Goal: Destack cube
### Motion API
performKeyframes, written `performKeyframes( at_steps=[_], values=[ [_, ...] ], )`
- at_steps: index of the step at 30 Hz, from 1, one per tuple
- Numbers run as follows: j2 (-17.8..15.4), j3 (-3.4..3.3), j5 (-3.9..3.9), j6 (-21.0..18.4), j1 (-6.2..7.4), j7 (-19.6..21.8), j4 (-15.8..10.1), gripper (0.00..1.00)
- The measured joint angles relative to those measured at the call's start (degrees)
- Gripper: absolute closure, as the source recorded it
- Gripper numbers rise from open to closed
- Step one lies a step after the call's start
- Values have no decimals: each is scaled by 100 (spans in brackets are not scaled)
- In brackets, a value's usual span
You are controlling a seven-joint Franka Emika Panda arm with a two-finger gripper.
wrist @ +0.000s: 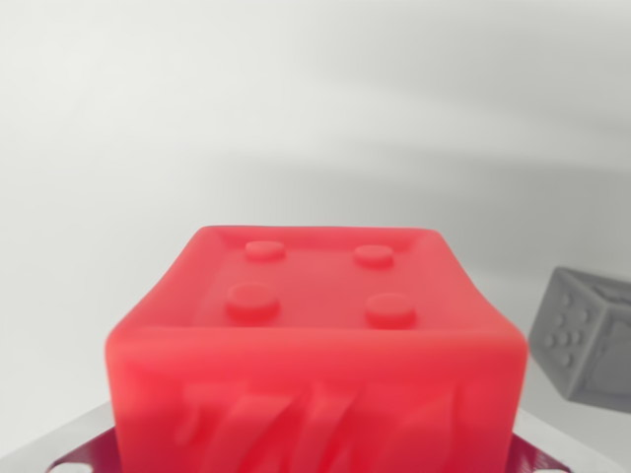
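- All I get behind the work area is a plain pale grey-white surface (296, 89), blurred and featureless.
- I can't tell whether it is a wall or a tabletop; no edge or seam shows.
- Soft darker bands of shadow (473, 148) slant across the upper right.
- The light looks diffuse and even, brightest toward the wrist view's left.

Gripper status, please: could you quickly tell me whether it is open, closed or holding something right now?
Gripper: holding the red cube. The red cube fills the wrist view's lower middle, with a grey cube at the right.
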Motion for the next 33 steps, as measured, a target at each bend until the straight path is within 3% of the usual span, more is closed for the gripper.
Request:
performKeyframes(
  at_steps=[33],
  values=[
    [308,335,0,122,435,310,182,100]
  ],
)
